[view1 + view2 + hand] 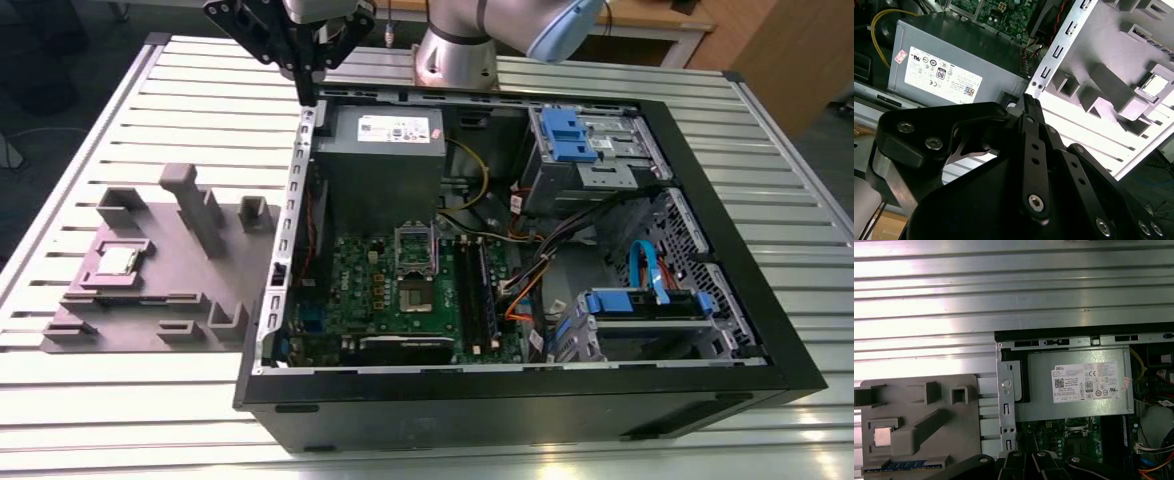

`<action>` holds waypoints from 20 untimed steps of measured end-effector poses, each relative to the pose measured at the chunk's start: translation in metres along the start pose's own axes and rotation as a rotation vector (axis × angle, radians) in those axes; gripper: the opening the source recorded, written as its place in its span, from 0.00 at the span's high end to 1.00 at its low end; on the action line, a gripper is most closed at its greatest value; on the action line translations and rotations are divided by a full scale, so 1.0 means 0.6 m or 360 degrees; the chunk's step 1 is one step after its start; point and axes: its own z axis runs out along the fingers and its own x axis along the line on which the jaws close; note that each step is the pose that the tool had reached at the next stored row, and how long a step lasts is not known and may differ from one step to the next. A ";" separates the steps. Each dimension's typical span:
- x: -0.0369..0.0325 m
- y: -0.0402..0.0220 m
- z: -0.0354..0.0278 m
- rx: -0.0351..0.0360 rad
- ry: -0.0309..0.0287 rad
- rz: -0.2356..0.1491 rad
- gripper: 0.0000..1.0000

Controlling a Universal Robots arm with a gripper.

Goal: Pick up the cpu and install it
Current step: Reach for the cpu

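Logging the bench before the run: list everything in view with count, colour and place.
cpu: one, silver-grey, in a recess of the fixture.
fixture: one, grey, on the table, beside the case, exterior view's left.
case: one, black, open, lying on the table.
motherboard: one, green, inside the case.
power supply: one, grey with white label, inside the case.
table: one, silver, slatted, under everything.
arm: one, silver and blue, beyond the case.
gripper: one, black, shut, empty, above the case's edge by the power supply.
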 end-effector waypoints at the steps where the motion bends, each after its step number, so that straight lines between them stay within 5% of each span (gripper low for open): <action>1: 0.001 0.000 0.000 0.0000 0.00000 0.0000 0.90; 7: 0.005 0.000 0.000 -0.0001 0.00002 0.0000 0.90; 9: 0.034 -0.003 -0.001 -0.0001 0.00001 0.0000 0.90; 20: 0.039 -0.003 -0.001 -0.0001 0.00000 0.0000 0.90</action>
